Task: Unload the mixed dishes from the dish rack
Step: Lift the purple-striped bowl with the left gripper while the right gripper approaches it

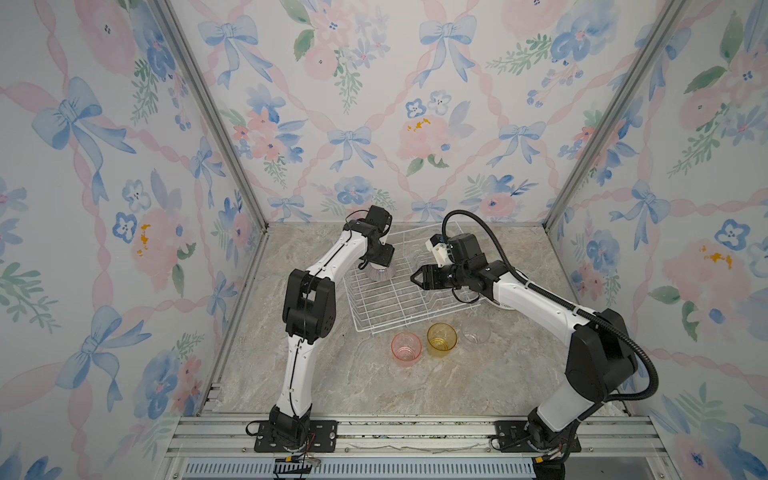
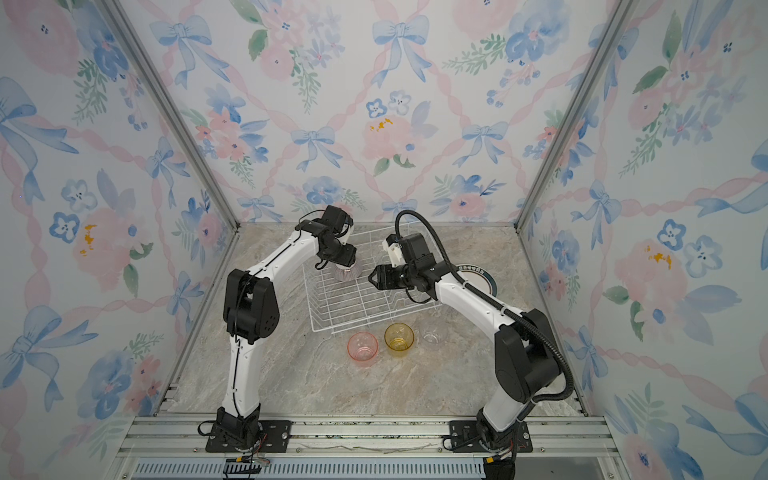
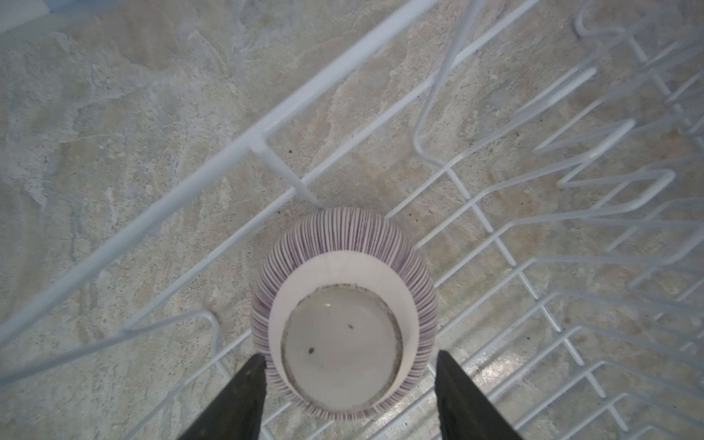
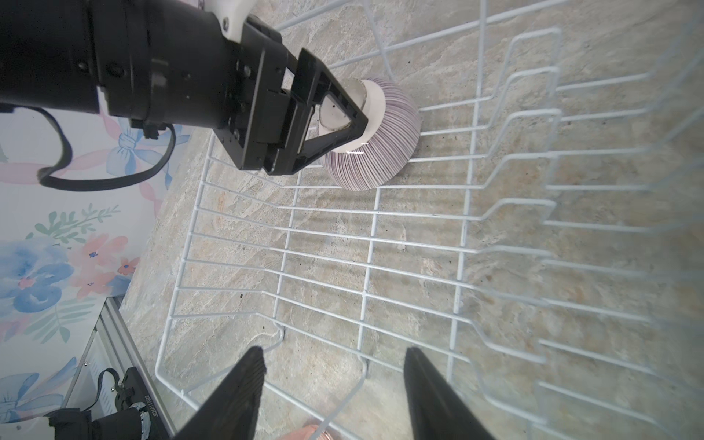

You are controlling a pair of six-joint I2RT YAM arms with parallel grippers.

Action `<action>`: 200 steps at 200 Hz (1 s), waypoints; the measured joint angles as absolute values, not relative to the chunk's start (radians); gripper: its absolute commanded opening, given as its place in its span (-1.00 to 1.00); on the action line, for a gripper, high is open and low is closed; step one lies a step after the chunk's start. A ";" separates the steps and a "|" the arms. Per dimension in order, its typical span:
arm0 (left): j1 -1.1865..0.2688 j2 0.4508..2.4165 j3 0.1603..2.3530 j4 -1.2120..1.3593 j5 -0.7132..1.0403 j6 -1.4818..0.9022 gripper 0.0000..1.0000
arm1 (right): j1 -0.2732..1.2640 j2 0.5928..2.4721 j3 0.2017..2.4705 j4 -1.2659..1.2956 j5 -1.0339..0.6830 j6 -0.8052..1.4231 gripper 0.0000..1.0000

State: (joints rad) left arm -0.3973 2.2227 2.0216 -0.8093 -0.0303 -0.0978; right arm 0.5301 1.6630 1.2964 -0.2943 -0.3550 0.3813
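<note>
Marble tabletop (image 1: 332, 382), white dish rack (image 1: 395, 307), left claw (image 3: 350, 358) spread astride upturned striped bowl (image 3: 343, 244) (rim down), right claw (image 4: 334, 352) likewise spread.

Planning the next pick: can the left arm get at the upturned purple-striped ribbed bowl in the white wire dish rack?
Probably yes. The left gripper hangs right over the purple-striped ribbed bowl, jaws spread to either side, and no wire of the white wire dish rack crosses between them.

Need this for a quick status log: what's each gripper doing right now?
Left gripper: jaws astride the upturned bowl in the dish rack; grip cannot be told.
Right gripper: open, holding nothing.
</note>
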 measured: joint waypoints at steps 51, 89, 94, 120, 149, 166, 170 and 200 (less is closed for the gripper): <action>-0.400 2.252 2.050 -0.809 -0.038 -0.097 0.27 | 0.520 1.658 1.282 -0.294 -0.355 0.382 0.23; -0.400 2.273 2.052 -0.807 -0.041 -0.097 0.16 | 0.518 1.658 1.275 -0.294 -0.355 0.382 0.23; -0.400 2.273 2.052 -0.807 -0.041 -0.097 0.13 | 0.518 1.658 1.275 -0.294 -0.355 0.382 0.23; -0.400 2.273 2.057 -0.805 -0.041 -0.094 0.00 | 0.517 1.658 1.275 -0.294 -0.356 0.382 0.23; -0.400 2.273 2.058 -0.805 -0.041 -0.088 -0.17 | 0.517 1.658 1.275 -0.294 -0.360 0.382 0.23; -0.400 2.273 2.059 -0.805 -0.041 -0.086 -0.20 | 0.517 1.658 1.275 -0.294 -0.362 0.382 0.23; -0.400 2.273 2.059 -0.805 -0.041 -0.086 -0.20 | 0.517 1.658 1.275 -0.294 -0.363 0.382 0.23; -0.400 2.273 2.059 -0.805 -0.034 -0.086 -0.22 | 0.517 1.659 1.275 -0.285 -0.384 0.387 0.23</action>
